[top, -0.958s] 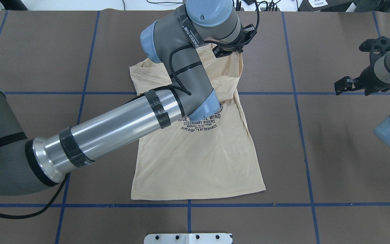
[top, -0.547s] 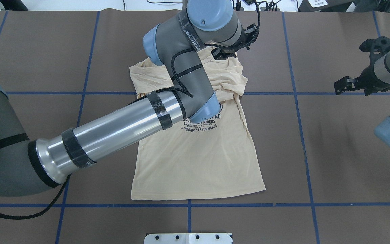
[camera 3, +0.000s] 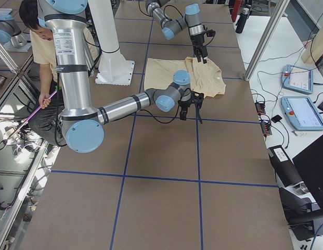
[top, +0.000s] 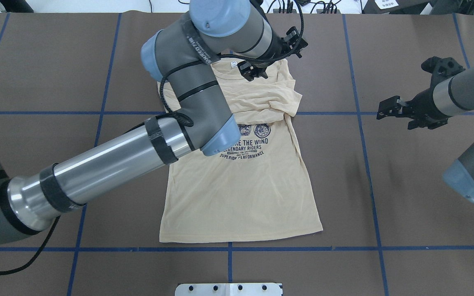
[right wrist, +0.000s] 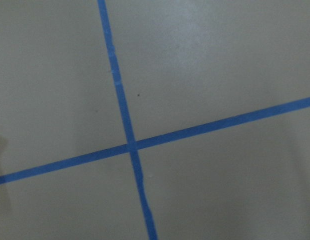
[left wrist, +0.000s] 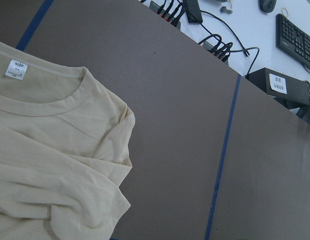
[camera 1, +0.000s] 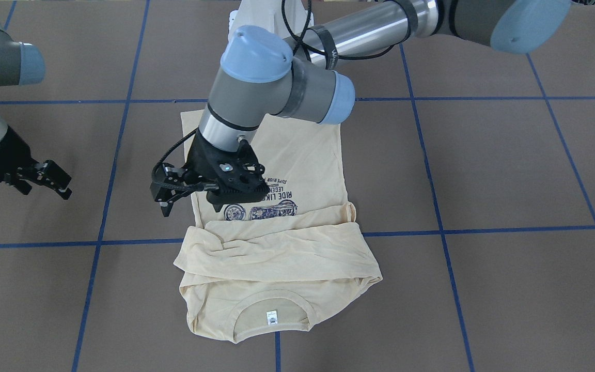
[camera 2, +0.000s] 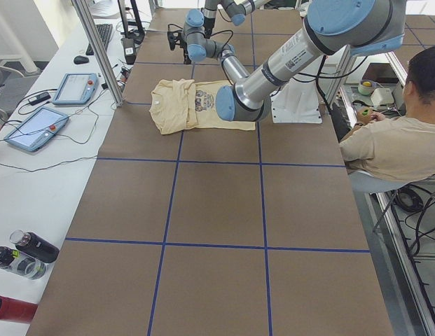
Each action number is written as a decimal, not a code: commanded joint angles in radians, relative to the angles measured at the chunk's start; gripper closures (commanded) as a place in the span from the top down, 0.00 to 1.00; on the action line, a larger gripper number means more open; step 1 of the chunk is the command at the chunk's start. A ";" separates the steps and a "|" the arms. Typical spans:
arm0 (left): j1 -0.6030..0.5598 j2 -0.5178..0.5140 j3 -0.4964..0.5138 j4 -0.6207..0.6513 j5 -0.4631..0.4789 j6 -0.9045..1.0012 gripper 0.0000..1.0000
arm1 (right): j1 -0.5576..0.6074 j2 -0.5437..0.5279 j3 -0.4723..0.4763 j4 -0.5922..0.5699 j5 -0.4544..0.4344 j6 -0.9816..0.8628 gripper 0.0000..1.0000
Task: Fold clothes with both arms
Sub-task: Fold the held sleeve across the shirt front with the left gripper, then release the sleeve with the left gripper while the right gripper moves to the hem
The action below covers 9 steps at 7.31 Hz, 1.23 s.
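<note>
The cream-yellow T-shirt lies flat, print up, hem toward the robot. Both sleeves are folded across its chest. The collar and white neck tag point away from the robot, and the tag also shows in the left wrist view. My left gripper hovers above the shirt near the collar, open and empty; in the front view it hangs over the shirt's edge. My right gripper is open and empty above bare table, well off the shirt's side, and it shows in the front view.
Brown table mat with a blue tape grid. The white pedestal base stands at the near edge. A seated operator is beside the table. Tablets and bottles lie along the far side bench.
My left gripper let go of the raised sleeve, which now lies folded across the chest, and drew left above the collar. My right gripper moved left toward the shirt.
</note>
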 commanded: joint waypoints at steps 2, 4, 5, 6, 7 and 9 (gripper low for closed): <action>-0.021 0.230 -0.304 0.015 -0.015 0.001 0.96 | -0.282 -0.018 0.110 0.091 -0.268 0.549 0.99; -0.023 0.296 -0.403 0.020 -0.014 0.001 0.96 | -0.499 -0.043 0.215 0.037 -0.464 0.791 0.99; -0.023 0.312 -0.420 0.023 -0.009 0.000 0.96 | -0.639 -0.040 0.237 -0.054 -0.620 0.858 0.98; -0.020 0.317 -0.431 0.033 -0.005 0.000 0.96 | -0.728 -0.035 0.251 -0.110 -0.695 0.928 0.96; -0.021 0.317 -0.440 0.040 -0.003 0.000 0.96 | -0.758 -0.038 0.254 -0.113 -0.702 0.970 0.91; -0.020 0.314 -0.448 0.069 0.041 0.000 0.96 | -0.763 -0.041 0.270 -0.147 -0.712 0.969 0.88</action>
